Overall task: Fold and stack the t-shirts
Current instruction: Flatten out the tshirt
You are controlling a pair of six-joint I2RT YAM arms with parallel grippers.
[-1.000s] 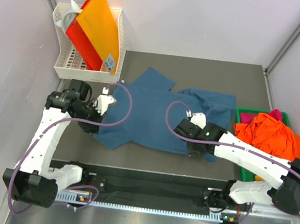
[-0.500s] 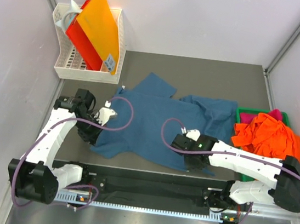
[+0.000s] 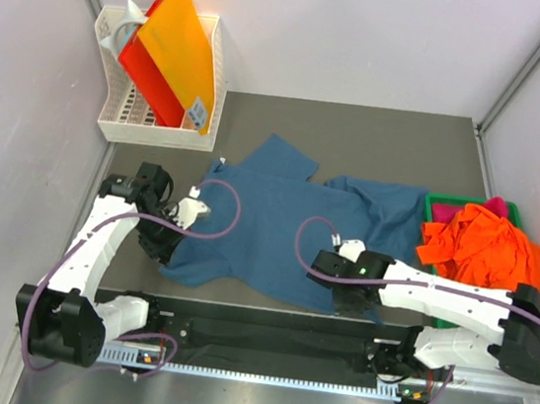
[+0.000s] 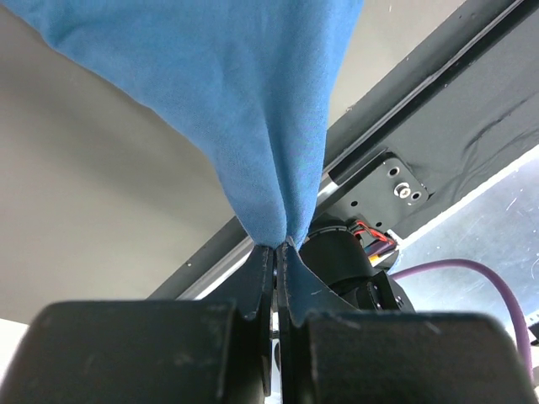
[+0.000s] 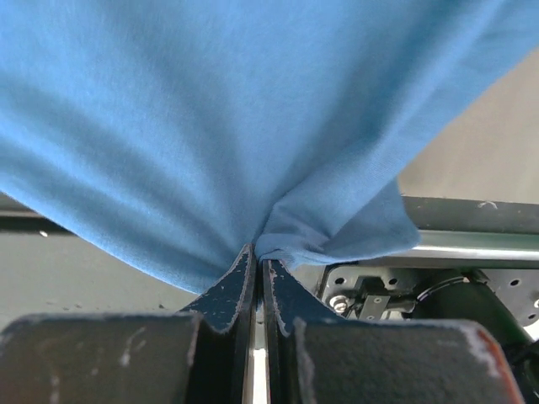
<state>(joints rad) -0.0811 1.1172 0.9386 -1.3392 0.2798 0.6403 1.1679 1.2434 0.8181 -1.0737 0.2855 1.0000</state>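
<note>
A dark teal-blue t-shirt (image 3: pixel 277 223) lies spread on the grey table, its hem toward the near edge. My left gripper (image 3: pixel 169 255) is shut on the hem's left corner; in the left wrist view the cloth (image 4: pixel 236 101) rises out of the closed gripper (image 4: pixel 276 246). The right gripper (image 3: pixel 348 302) is shut on the hem's right corner, where bunched cloth (image 5: pixel 253 109) fans out from the gripper (image 5: pixel 259 257). An orange t-shirt (image 3: pixel 488 246) lies heaped over a magenta-pink one (image 3: pixel 497 205) at the right.
The heaped shirts sit in a green tray (image 3: pixel 447 199) at the table's right edge. A white basket (image 3: pixel 122 113) holding orange and red folders (image 3: pixel 176 45) stands at the back left. A black rail (image 3: pixel 272 337) runs along the near edge, close to both grippers.
Both grippers moved toward the near edge, the right one farther, pulling the teal shirt's hem with them. The shirt slid nearer and lies flatter. Both grips stayed closed.
</note>
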